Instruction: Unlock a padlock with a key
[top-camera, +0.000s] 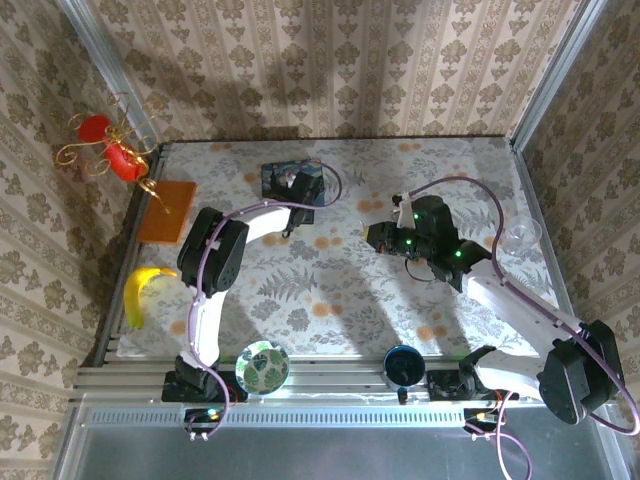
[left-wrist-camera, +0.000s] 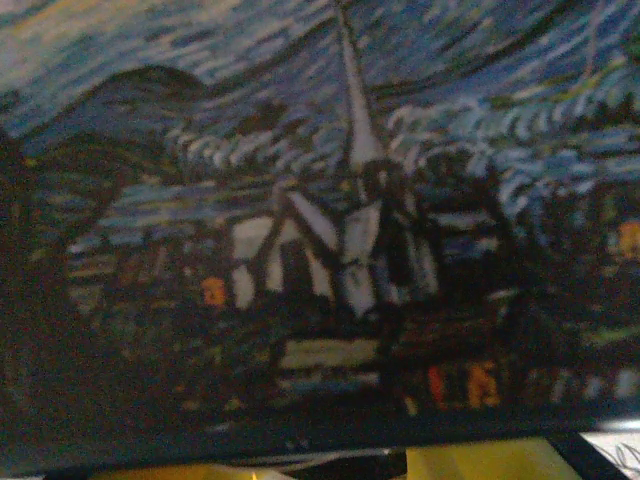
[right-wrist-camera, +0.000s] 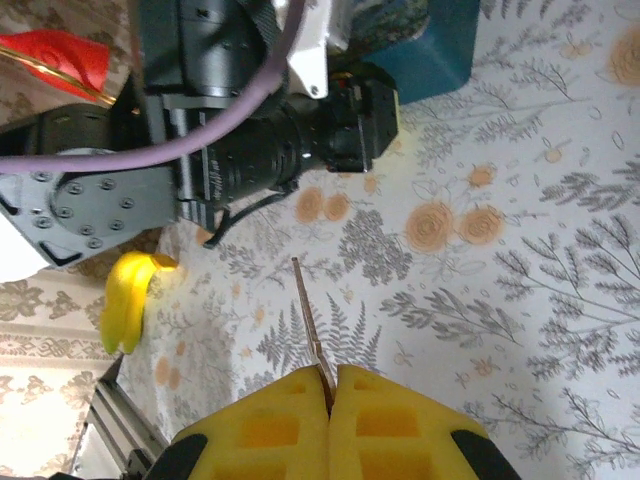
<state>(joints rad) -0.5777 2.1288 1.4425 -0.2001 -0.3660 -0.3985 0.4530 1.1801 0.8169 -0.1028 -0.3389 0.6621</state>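
Note:
The blue painted tin (top-camera: 272, 180) stands at the back middle of the table, and my left gripper (top-camera: 293, 195) is down against its near side. In the left wrist view the tin's lid (left-wrist-camera: 320, 200) is very close; the yellow pads (left-wrist-camera: 480, 462) stand apart at the bottom edge with a dark thing between them that I cannot make out. The padlock is hidden. My right gripper (right-wrist-camera: 330, 378) is shut on the key (right-wrist-camera: 308, 320), a thin dark sliver pointing out over the floral cloth towards the left arm. It hovers right of the tin (top-camera: 378, 236).
A banana (top-camera: 140, 290) and an orange mat (top-camera: 168, 210) lie at the left edge. A patterned bowl (top-camera: 262, 367) and a blue mug (top-camera: 403, 365) stand at the near edge. A clear cup (top-camera: 520, 237) is at the right; a red ornament (top-camera: 110, 150) hangs back left.

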